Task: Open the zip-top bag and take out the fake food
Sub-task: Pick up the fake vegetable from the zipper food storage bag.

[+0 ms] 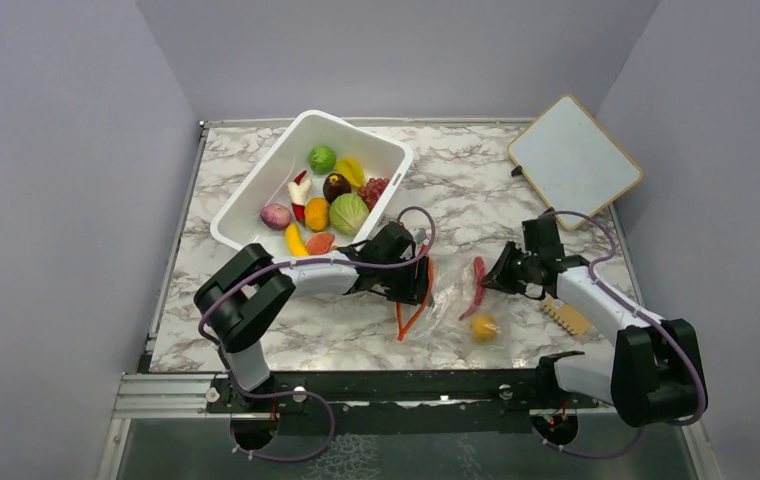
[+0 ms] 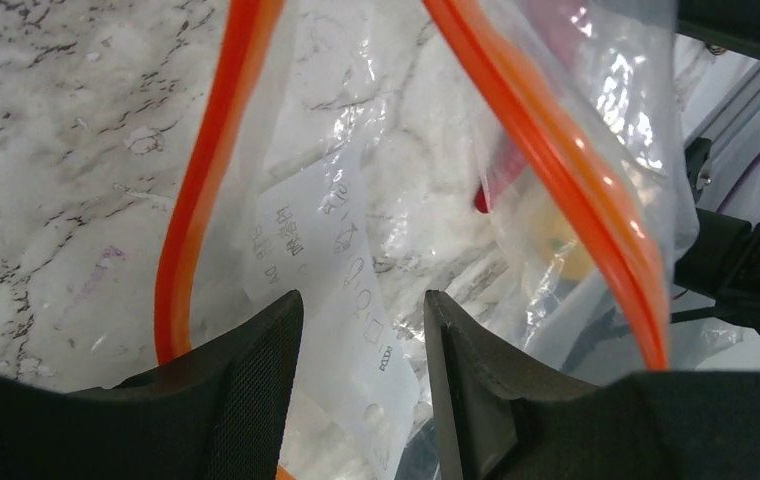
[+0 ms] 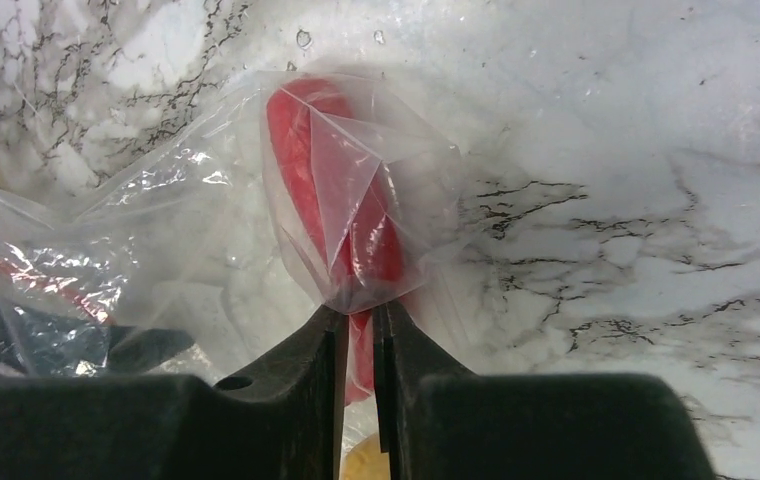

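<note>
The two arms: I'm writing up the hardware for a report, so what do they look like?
The left arm and right arm match: rounded black joint housings joined by white links, on black bases. A thin purple cable runs along each in loose loops. The jaws are black and flat-sided, with finely textured inner faces. No markings are readable.

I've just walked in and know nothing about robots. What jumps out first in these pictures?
Mid-table, a clear zip-top bag with a bright orange strip has a claw at each end: the left claw stands open at its gaping mouth, the right claw pinches its other end around a red toy piece. At the back left, a white tub holds colourful toy food.
</note>
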